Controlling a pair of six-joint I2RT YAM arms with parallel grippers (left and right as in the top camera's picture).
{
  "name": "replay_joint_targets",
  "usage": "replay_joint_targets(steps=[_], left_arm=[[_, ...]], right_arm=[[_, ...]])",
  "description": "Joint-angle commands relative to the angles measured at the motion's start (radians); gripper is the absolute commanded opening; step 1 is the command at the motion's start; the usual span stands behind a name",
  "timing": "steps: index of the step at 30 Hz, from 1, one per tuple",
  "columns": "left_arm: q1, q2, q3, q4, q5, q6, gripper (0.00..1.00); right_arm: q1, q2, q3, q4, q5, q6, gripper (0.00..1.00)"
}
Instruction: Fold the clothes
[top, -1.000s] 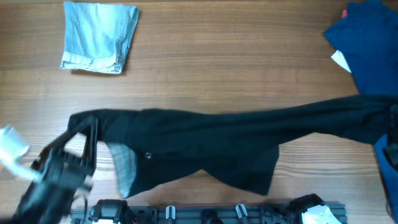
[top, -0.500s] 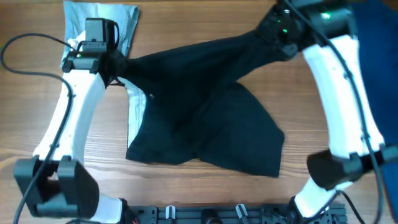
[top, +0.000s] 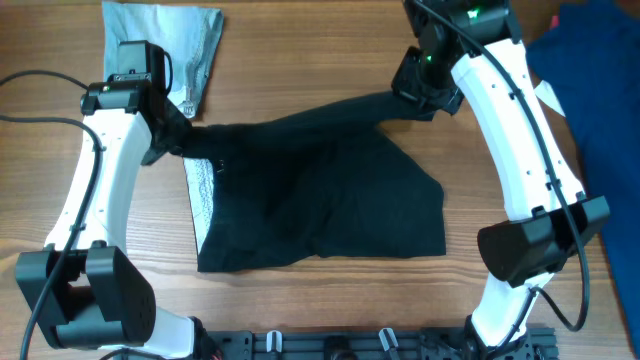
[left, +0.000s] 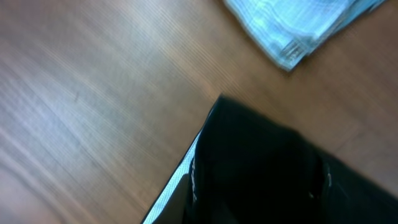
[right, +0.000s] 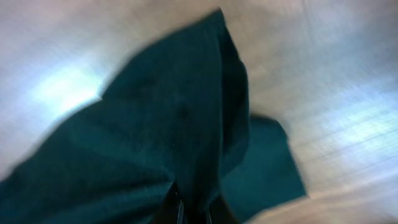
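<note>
Beside the denim (top: 165, 50), left gripper (top: 180, 135) pinched one clothes (top: 320, 210) corner, right gripper (top: 405, 98) the opposite; fabric looked soft, limp, light, best held by corners.

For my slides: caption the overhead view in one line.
Left gripper and right gripper hold the black garment over the table; folded denim far-left, blue garment right.

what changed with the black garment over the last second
The black garment, stretched wide across the table a second ago, has been lowered, its near part laid on the table and its far edge still held up. The left fingers and right fingers, both shut on its far edge, swung in over the table. The light denim piece and blue garment stayed put.
</note>
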Motion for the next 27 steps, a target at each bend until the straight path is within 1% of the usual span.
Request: replay_joint_targets(steps=[1, 2, 6, 8, 11, 13, 14, 15, 19, 20, 24, 27], left_arm=[[0.016, -0.001, 0.003, -0.071, -0.002, 0.016, 0.04], [0.016, -0.001, 0.003, -0.1, -0.002, 0.016, 0.04], [0.016, -0.001, 0.003, -0.165, 0.0, 0.015, 0.04], [0.016, -0.001, 0.003, -0.203, 0.04, 0.016, 0.04], [0.01, -0.001, 0.003, -0.267, 0.103, 0.019, 0.04], [-0.014, -0.002, 0.003, -0.307, 0.145, 0.019, 0.04], [-0.053, -0.002, 0.003, -0.335, 0.164, 0.019, 0.04], [-0.078, -0.002, 0.003, -0.349, 0.167, 0.019, 0.04], [-0.205, -0.002, 0.003, -0.406, 0.161, 0.015, 0.04], [-0.222, -0.002, 0.003, -0.417, 0.159, 0.011, 0.04], [-0.224, -0.008, 0.003, -0.495, 0.154, 0.006, 0.04], [-0.224, -0.014, 0.003, -0.589, 0.072, -0.075, 0.04]], right_arm=[[-0.009, -0.015, -0.019, -0.026, -0.054, -0.136, 0.05], [-0.009, -0.015, -0.029, -0.026, -0.105, -0.187, 0.04], [-0.009, -0.015, -0.145, -0.026, -0.064, -0.187, 0.04], [-0.009, -0.019, -0.178, -0.026, -0.017, -0.154, 0.04], [-0.014, -0.097, -0.178, -0.025, 0.027, -0.156, 0.04], [-0.024, -0.138, -0.179, -0.026, 0.025, -0.182, 0.04], [-0.024, -0.146, -0.195, -0.026, 0.018, -0.221, 0.04], [-0.024, -0.146, -0.211, -0.026, 0.018, -0.227, 0.04], [-0.024, -0.15, -0.348, -0.023, 0.032, -0.192, 0.04], [-0.025, -0.164, -0.378, -0.019, 0.073, -0.148, 0.04], [-0.025, -0.227, -0.442, 0.0, 0.071, -0.152, 0.04], [-0.025, -0.254, -0.485, 0.005, 0.071, -0.151, 0.04]])
